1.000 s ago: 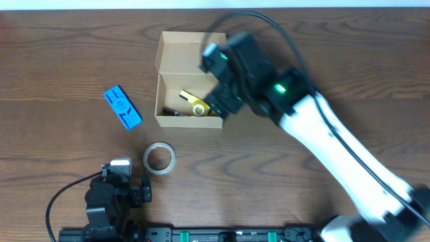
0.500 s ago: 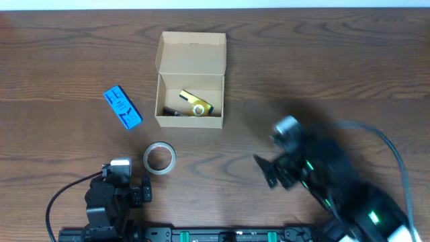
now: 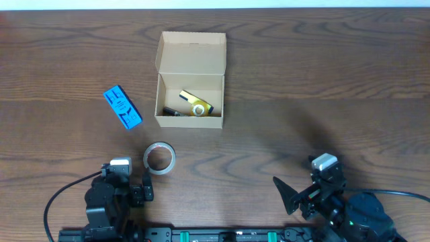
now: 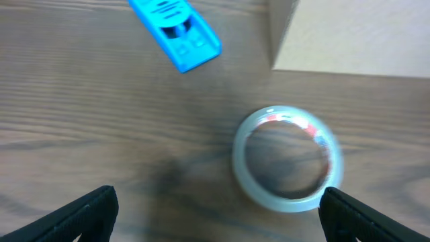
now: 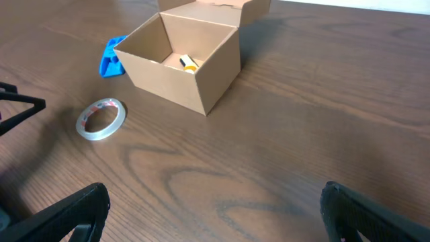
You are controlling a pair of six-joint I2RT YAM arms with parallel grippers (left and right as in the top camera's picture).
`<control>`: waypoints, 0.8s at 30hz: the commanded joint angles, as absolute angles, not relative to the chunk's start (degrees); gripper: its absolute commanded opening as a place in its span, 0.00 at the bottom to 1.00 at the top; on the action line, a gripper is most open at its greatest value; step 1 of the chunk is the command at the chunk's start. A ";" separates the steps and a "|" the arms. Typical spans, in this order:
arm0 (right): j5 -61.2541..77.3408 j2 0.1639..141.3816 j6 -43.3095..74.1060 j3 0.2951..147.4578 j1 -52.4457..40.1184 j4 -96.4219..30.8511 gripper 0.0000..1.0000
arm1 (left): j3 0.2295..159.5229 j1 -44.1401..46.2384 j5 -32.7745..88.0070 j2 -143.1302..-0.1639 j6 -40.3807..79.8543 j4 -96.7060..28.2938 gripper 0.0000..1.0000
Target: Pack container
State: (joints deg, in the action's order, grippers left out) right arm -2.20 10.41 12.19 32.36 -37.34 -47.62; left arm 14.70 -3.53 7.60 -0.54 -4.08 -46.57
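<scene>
The tan cardboard container [image 3: 191, 81] stands open at the upper middle of the table, flap lid folded back. A yellow and black item [image 3: 195, 104] lies inside it. The container also shows in the right wrist view [image 5: 185, 57] and its corner in the left wrist view [image 4: 356, 33]. A clear tape roll [image 3: 159, 158] lies in front of the container; it also shows in the left wrist view [image 4: 289, 160] and the right wrist view [image 5: 101, 119]. My left gripper [image 3: 141, 191] is open and empty just short of the roll. My right gripper [image 3: 295, 198] is open and empty at the front right.
A small rigid blue plastic piece lies left of the container, also in the left wrist view [image 4: 175, 30] and the right wrist view [image 5: 111, 57]. The wooden table [image 3: 322, 81] runs wide to the right.
My right arm has pulled back from the container to the front right edge of the table. The left arm, the roll and the blue piece have not moved.
</scene>
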 commanded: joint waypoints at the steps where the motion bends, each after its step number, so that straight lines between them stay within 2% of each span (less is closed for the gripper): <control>1: -2.79 10.13 13.23 32.01 -37.15 -47.86 0.99 | 15.29 -3.31 10.79 -0.34 2.13 -46.72 0.95; 8: -2.79 10.13 13.23 32.01 -37.15 -48.73 1.00 | 24.71 -3.31 8.95 -6.04 15.16 -49.34 0.95; 13: -2.79 10.13 13.23 32.01 -37.15 -51.75 0.99 | 34.85 -3.31 9.28 -18.00 15.64 -49.23 0.95; 20: -2.79 10.13 13.23 32.01 -37.15 -57.17 0.99 | 52.97 -3.31 9.02 -42.00 15.40 -47.88 0.95; 24: -2.79 10.13 13.23 32.01 -37.15 -59.94 0.99 | 57.36 -3.31 8.80 -51.31 15.44 -47.20 0.95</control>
